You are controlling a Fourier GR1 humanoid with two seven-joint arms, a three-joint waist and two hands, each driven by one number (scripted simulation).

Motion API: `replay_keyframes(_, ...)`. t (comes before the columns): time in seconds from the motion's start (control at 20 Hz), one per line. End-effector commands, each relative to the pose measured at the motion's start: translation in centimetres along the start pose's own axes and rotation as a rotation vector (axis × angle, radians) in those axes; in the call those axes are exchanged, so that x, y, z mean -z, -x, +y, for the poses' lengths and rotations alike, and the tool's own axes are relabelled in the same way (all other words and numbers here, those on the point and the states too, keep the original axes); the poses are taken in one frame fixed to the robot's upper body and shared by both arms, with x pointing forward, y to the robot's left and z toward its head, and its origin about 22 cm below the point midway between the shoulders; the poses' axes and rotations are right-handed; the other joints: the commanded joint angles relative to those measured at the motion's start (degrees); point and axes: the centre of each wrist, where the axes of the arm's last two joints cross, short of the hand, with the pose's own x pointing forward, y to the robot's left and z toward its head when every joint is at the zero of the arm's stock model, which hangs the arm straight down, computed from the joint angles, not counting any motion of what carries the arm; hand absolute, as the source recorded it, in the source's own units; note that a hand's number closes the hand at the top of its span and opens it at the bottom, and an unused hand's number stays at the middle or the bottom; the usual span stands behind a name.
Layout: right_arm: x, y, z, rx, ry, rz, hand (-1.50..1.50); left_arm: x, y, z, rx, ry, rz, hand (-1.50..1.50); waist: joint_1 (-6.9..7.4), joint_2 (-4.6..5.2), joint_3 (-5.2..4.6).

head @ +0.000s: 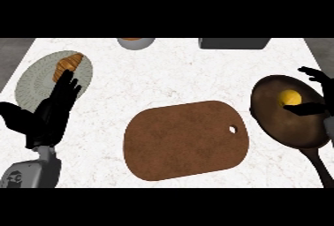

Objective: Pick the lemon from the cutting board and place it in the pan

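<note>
The yellow lemon point(290, 97) lies inside the dark brown pan point(284, 126) at the right of the counter. My right hand point(324, 90) hovers over the pan's far right side. It is open, with its fingers point(314, 75) spread above the lemon and its thumb point(303, 110) just below it, neither curled round the fruit. The brown cutting board point(186, 139) in the middle has nothing on it. My left hand point(49, 117) rests open at the left, fingers up, partly covering a plate.
A grey plate point(32, 86) with a croissant point(68, 64) sits at the far left. A bowl point(135, 42) and a grey box point(233, 43) stand at the counter's back edge. The pan's handle point(320, 165) points toward the front right.
</note>
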Motion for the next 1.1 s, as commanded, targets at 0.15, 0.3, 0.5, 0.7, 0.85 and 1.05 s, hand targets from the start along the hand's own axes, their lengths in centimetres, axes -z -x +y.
replay_keyframes(0.15, -1.9, 4.2, -3.5, 0.342, 0.132, -0.03, -1.5, -0.1, -0.2, 1.7, -0.006, -0.009, -0.014, 0.0, -0.75, -0.15, -0.01)
replay_keyframes(0.3, -3.4, 6.3, -5.2, 0.502, 0.145, -0.009, -1.5, 0.0, 0.5, 0.7, 0.0, -0.032, 0.01, 0.0, -1.22, -0.17, 0.0)
replay_keyframes(0.5, -6.8, 10.1, -9.8, 0.576, 0.124, -0.051, -1.5, 0.6, 0.2, -0.3, -0.002, -0.02, 0.002, 0.0, -1.44, -0.25, -0.03)
replay_keyframes(0.7, -11.6, 13.8, -13.3, 0.698, 0.101, -0.108, -1.5, -0.4, 0.7, 0.5, 0.009, -0.042, 0.025, 0.0, -1.52, -0.27, 0.02)
replay_keyframes(0.85, -13.0, 14.6, -13.6, 0.678, 0.043, -0.095, -1.5, 0.1, -1.2, 1.4, 0.019, -0.012, 0.0, 0.0, -0.83, -0.23, 0.02)
replay_keyframes(1.05, -15.0, 15.7, -14.2, 0.683, 0.057, -0.106, -1.5, 0.3, 0.3, 1.6, 0.0, -0.027, -0.002, 0.0, -0.91, -0.14, 0.05)
